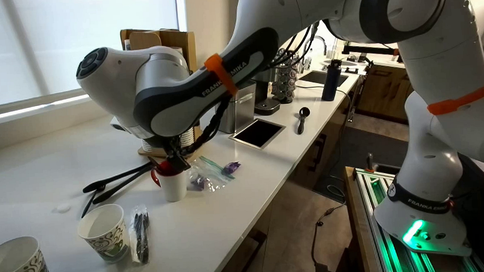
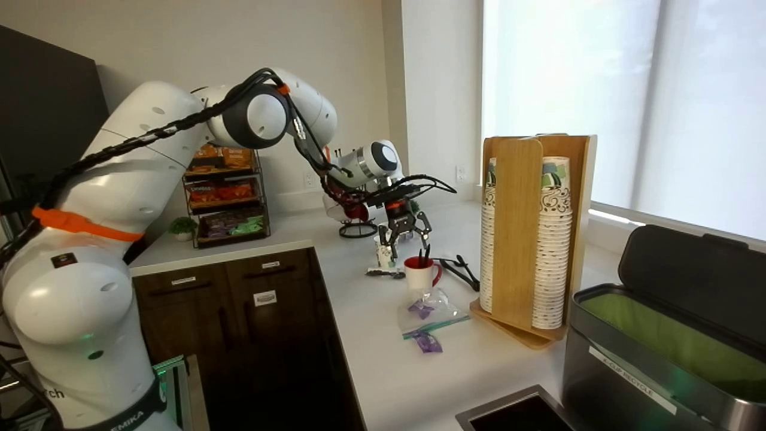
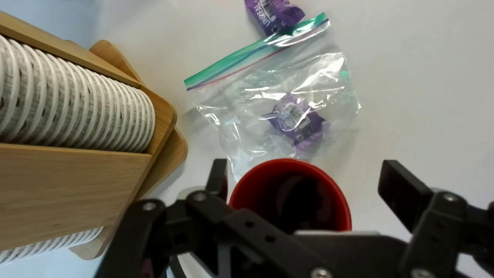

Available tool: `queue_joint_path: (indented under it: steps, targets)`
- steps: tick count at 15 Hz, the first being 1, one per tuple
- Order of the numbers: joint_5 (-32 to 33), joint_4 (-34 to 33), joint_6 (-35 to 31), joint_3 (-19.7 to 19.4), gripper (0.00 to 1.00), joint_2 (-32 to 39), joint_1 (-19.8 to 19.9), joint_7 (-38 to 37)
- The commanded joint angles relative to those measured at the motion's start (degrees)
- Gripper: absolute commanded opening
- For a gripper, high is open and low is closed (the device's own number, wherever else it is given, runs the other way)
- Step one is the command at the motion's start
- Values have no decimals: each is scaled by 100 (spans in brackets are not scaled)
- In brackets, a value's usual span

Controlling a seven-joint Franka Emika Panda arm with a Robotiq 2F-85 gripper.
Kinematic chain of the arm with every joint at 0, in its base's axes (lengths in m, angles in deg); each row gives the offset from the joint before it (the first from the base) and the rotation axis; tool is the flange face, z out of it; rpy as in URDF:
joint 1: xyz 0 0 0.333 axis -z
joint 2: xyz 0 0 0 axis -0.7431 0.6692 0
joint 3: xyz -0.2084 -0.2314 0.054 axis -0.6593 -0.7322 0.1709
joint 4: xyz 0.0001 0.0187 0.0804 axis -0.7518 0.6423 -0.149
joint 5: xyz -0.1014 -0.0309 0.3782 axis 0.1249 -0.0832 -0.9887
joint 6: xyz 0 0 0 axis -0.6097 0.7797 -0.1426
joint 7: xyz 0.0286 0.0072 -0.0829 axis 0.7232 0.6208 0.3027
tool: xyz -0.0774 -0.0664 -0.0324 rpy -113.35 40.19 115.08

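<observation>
My gripper (image 3: 308,177) is open and empty, directly over a white mug with a red inside (image 3: 332,189); its left finger is close to the rim. In both exterior views the gripper (image 1: 168,161) (image 2: 410,245) is at the height of the mug's mouth or just above. The mug (image 1: 174,188) (image 2: 419,279) stands upright on the counter, red handle towards the window. Dark shapes show at its mouth; I cannot tell what they are. A clear zip bag (image 3: 243,108) with a purple wrapped sweet (image 3: 295,119) lies against the mug. Another purple sweet (image 3: 274,15) lies outside the bag.
Black tongs (image 1: 120,179) lie beside the mug on the window side. Paper cups (image 1: 104,234) and a wrapped cutlery packet (image 1: 140,236) stand nearby. A wooden cup holder (image 2: 516,227) rises close by. Beyond are a recycling bin (image 2: 634,359) and a counter opening (image 1: 258,133).
</observation>
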State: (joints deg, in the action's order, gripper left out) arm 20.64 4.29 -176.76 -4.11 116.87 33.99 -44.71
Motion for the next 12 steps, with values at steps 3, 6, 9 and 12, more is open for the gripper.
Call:
queue_joint_path:
  steps: [3,6,9,12]
  targets:
    - [-35,130,-569,70,100,27,-12,60]
    - [68,254,-1153,82,100,29,14,176]
    - [-138,432,-1730,133,100,-6,114,329]
    - [-295,779,-2199,118,100,-154,140,197]
